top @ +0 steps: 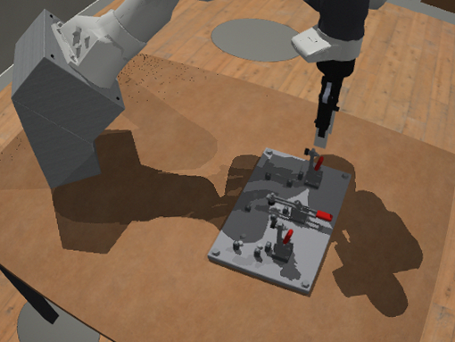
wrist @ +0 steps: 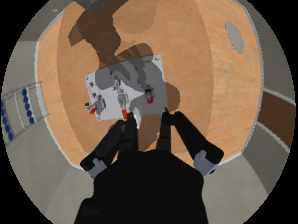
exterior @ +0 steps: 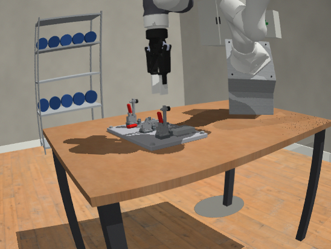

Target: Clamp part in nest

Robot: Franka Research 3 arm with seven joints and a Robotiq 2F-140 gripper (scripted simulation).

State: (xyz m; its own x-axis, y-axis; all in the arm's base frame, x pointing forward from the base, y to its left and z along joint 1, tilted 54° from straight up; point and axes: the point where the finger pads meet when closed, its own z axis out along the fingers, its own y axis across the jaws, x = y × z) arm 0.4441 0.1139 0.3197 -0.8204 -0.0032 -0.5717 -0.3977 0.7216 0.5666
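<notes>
Across the middle of the top view, left to right: a pale fixture plate (top: 311, 261) (exterior: 121, 133) (wrist: 111, 111) with three nests. At its right, in deep shadow, a flat grey part (top: 283, 168) (exterior: 183, 130), apparently already in an end nest; full seating on pads and against blocks too dark to confirm. Near the plate's lower edge, an end clamp (top: 283, 249) (exterior: 131, 118) (wrist: 100, 104) with bar raised. Next, a middle clamp (top: 298, 213) (exterior: 147, 126) (wrist: 123, 95) with bar down and red handle laid low, over a nest seemingly without a part. Farther right, beside the part, another clamp (top: 314, 177) (exterior: 163, 131) (wrist: 149, 94), bar standing up and so not locked. Placement probably done, then; still left, closing this clamp past dead centre, letting go and backing off.

At far right, above that raised clamp, the gripper (top: 322, 142) (exterior: 159, 88) (wrist: 150, 107): fingers partly spread, roughly a quarter open, with nothing between, apparently clear of part and clamp.
</notes>
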